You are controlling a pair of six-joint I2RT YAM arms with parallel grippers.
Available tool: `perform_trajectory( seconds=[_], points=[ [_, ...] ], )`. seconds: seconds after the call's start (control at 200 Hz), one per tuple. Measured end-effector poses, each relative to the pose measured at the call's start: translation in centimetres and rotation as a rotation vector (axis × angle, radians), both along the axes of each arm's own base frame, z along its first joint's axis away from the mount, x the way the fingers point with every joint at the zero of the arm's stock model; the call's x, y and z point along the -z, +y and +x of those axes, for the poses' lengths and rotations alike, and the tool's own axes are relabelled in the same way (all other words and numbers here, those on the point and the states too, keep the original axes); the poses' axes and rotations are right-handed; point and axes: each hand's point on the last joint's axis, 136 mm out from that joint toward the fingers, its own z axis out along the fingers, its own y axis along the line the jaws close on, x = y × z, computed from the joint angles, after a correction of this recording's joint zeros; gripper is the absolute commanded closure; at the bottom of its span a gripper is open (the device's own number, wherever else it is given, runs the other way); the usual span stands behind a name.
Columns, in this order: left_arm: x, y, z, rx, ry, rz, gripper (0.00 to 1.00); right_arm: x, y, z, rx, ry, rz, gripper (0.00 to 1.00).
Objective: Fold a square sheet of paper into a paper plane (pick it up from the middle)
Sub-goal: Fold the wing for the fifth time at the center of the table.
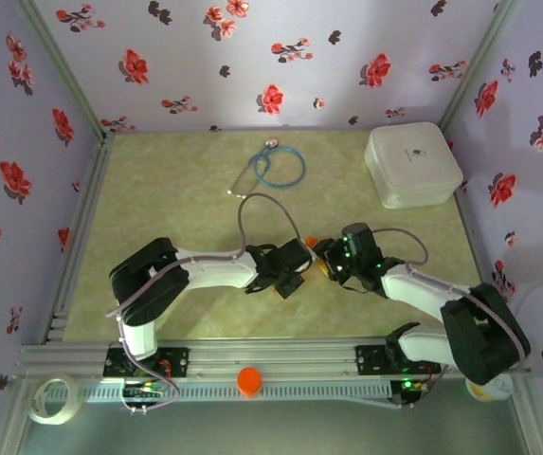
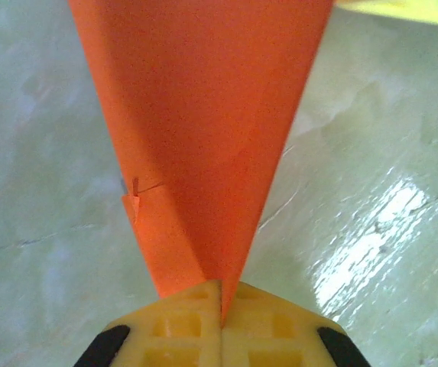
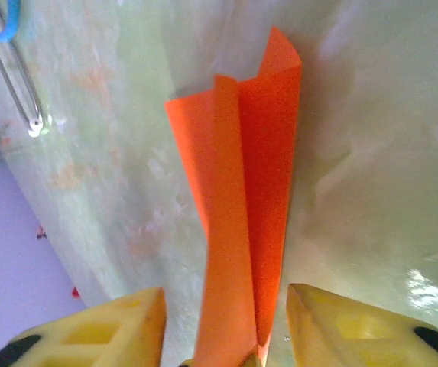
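Far left of the white box point(image 1: 413, 166), past the near-left corner of the table point(image 1: 176, 190), a tape roll point(image 1: 53, 398) lies on the frame rail, and an orange cap point(image 1: 249, 380) sits on the same rail nearer the box. The table mat left of the box and toward the near edge is bare, giving wide open room there. A blue stethoscope point(image 1: 273, 169) lies just left of the box, near the back wall. Nearer than the box and to its left, the left gripper point(image 2: 220, 294) is clenched on the narrow end of the orange paper plane point(image 2: 203, 115). The plane's straight edges fan wider away from the fingers, and its left edge carries a small nick. The right gripper point(image 3: 226, 306) faces it from the box's side, released. Its yellow fingers point(image 3: 119, 329) stand apart either side of the paper's central ridge, with a gap on both sides. The plane hangs above the mat, its far edges flared unevenly.
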Motion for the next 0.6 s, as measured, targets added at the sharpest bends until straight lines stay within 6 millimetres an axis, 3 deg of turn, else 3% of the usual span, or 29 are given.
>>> perform_trajectory(
  seconds=[0.23,0.425,0.6],
  points=[
    [0.4,-1.4,-0.5,0.028,0.088,-0.029,1.0,-0.8,-2.7,-0.6,0.044,-0.012,-0.068,0.45],
    [0.4,-1.9,-0.6,0.037,0.175,-0.061,1.0,-1.0,-3.1,-1.0,0.032,-0.021,-0.09,0.46],
    [0.5,-2.4,-0.7,0.033,0.266,-0.094,0.99,0.0,-2.9,-1.3,-0.006,-0.003,-0.113,0.59]
  ],
)
